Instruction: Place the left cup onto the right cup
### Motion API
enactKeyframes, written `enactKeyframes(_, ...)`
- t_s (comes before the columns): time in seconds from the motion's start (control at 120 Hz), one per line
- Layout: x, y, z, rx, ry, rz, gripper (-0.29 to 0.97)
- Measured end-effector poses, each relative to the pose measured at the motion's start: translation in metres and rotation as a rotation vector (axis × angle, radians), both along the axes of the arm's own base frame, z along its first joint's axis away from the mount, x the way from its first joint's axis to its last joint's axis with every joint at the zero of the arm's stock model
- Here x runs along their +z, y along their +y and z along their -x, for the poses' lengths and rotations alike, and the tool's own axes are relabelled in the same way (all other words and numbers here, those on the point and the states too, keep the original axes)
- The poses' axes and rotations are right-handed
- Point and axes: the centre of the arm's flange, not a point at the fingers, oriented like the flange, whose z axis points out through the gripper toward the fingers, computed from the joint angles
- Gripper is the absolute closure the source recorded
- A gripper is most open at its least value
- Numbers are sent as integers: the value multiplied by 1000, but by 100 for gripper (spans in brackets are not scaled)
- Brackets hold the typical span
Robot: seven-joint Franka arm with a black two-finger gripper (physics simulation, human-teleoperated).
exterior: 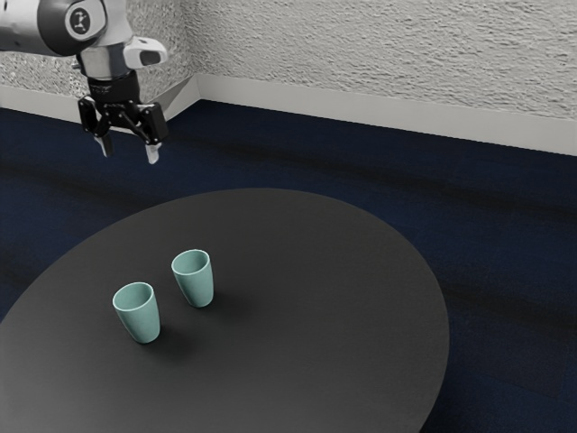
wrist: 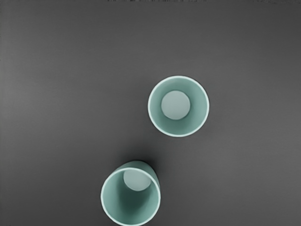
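**Two cups on the desk, pincer open above**

Nearest in the exterior view stands the left cup [exterior: 137,311], a teal beaker, upright and mouth up on the dark round desk [exterior: 306,298]. It sits toward the desk's side at the exterior view's left. Just beyond it, a little toward the exterior view's right, stands the right cup [exterior: 193,277]. It has the same colour and shape, is also upright, and is near the first but not touching it. Each casts a soft shadow on the desk toward the exterior view's right.

The wrist view looks down on both cups. Their mouths are open, their insides are empty, and bare desk lies between them. One is seen straight down and the other a little aslant; which is which I cannot tell there.

Past the desk's far edge lies a dark blue floor [exterior: 433,180]. High over it, at the exterior view's upper left, hangs the pincer [exterior: 130,150], pointing down. Its two fingers are spread apart with nothing between them, well clear of both cups. Behind runs a pale skirting board [exterior: 379,108] under a rough white wall [exterior: 379,45].
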Motion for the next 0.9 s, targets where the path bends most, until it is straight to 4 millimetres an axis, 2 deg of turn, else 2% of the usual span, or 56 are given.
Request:
enactKeyframes(0.208,-2,-4,-1,-11,-5,0,0)
enactKeyframes(0.342,-10,-14,3,-32,0,7,0)
enactKeyframes(0.425,-13,-31,2,-63,-5,10,0)
enactKeyframes(0.608,-29,-82,3,-156,4,16,0)
enactKeyframes(0.692,-40,-96,4,-177,19,23,0)
enactKeyframes(0.792,-51,-96,6,-175,30,28,0)
enactKeyframes(0.9,-59,-80,6,-144,31,32,0)
